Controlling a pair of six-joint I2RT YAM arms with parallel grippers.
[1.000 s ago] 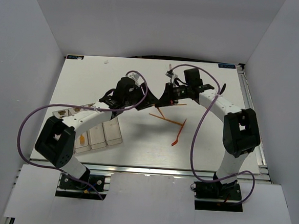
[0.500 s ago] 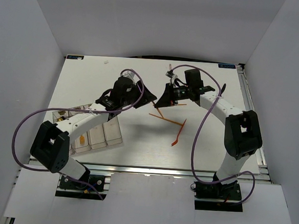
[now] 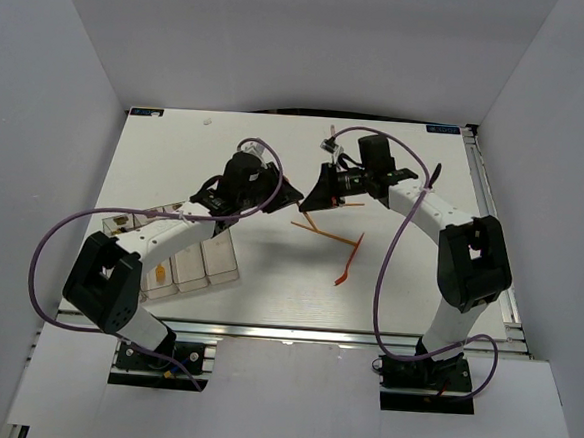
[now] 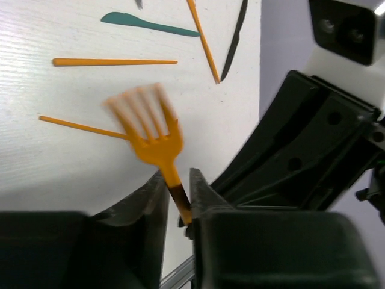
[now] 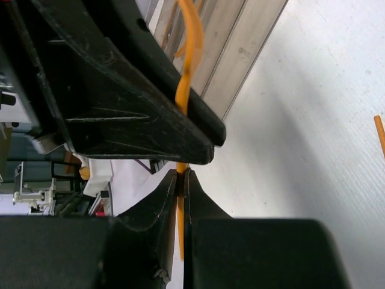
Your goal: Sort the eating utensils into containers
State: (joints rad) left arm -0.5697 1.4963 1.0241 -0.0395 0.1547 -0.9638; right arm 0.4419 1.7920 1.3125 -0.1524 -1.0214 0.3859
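My left gripper (image 3: 292, 191) and right gripper (image 3: 311, 202) meet tip to tip at the table's middle. In the left wrist view an orange fork (image 4: 150, 129), blurred, sticks out tines first from between my left gripper's (image 4: 177, 180) jaws; its handle lies slantwise and touches both fingers. My right gripper (image 5: 182, 173) is shut on a thin orange handle that runs behind the left finger and lines up with the fork (image 5: 191, 42) seen edge-on. The clear containers (image 3: 194, 262) stand at the near left, under the left arm.
Loose utensils lie by the grippers: orange sticks (image 3: 323, 234), an orange piece (image 3: 347, 266), a teal knife (image 4: 150, 24), a dark knife (image 4: 234, 39) and more orange sticks (image 4: 114, 61). The right arm's body (image 4: 301, 150) is close beside my left fingers.
My left gripper was already at the right gripper's tips and has hardly moved, and its arm has swung a little. The right gripper has stayed almost still.
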